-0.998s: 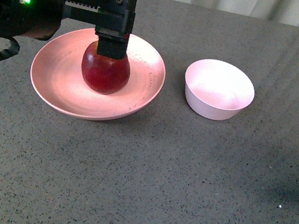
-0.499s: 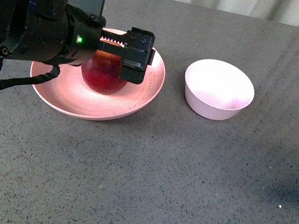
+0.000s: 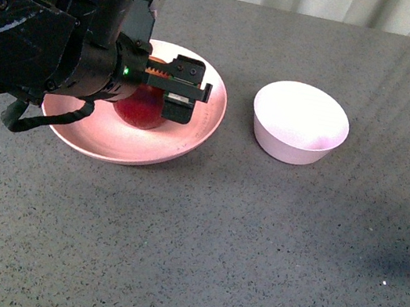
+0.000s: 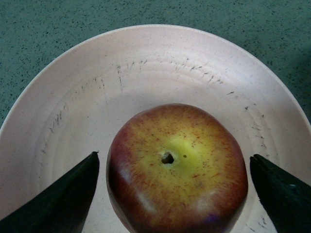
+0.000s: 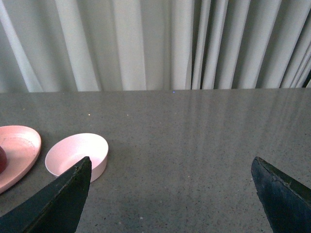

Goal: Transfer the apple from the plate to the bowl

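Note:
The dark-red apple [image 4: 177, 167], yellow around its stem pit, rests in the middle of the wide pink plate [image 4: 146, 63]. My left gripper [image 4: 174, 156] is open, with a dark finger on either side of the apple and a small gap at each. From the front, the left arm covers much of the plate [image 3: 201, 133], and only part of the apple [image 3: 138, 108] shows behind the left gripper [image 3: 161, 98]. The small pale bowl [image 3: 299, 122] stands empty to the plate's right. My right gripper [image 5: 171, 160] is open over bare table, with the bowl [image 5: 77, 155] ahead of it.
The grey speckled tabletop [image 3: 252, 249] stretches around both dishes. Pale curtains [image 5: 155, 43] hang behind the table's far edge. The plate's rim [image 5: 17, 150] shows at the edge of the right wrist view.
My left arm has swung in and come down over the plate, bringing its fingers from above the apple to either side of it. Apple, plate and bowl have stayed put.

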You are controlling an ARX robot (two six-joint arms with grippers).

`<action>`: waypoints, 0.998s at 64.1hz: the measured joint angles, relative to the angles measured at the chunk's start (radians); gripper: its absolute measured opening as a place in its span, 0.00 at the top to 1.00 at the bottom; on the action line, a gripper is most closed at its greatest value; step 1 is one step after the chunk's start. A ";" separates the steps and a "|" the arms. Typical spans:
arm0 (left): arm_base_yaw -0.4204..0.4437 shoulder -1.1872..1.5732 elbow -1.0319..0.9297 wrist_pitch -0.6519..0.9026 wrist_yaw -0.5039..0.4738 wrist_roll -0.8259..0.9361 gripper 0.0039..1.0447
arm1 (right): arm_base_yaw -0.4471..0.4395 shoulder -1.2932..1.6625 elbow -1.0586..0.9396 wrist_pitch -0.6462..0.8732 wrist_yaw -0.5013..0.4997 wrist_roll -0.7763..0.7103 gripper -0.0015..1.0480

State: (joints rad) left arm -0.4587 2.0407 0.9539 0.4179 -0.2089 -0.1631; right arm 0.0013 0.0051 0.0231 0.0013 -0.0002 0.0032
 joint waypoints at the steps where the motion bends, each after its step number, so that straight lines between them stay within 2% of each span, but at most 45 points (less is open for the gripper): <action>1: -0.001 0.000 0.001 -0.001 -0.003 0.000 0.26 | 0.000 0.000 0.000 0.000 0.000 0.000 0.09; 9: -0.014 0.000 0.003 -0.006 -0.020 0.000 0.32 | 0.000 0.000 0.000 0.000 0.000 0.000 0.09; 29: -0.076 -0.068 0.000 0.005 -0.006 0.008 0.32 | 0.000 0.000 0.000 0.000 0.000 0.000 0.09; 64: -0.252 -0.006 0.240 -0.060 0.053 0.065 0.32 | 0.000 0.000 0.000 0.000 0.000 0.000 0.09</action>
State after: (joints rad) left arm -0.7109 2.0342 1.1934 0.3580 -0.1558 -0.0982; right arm 0.0013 0.0051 0.0231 0.0013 0.0002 0.0032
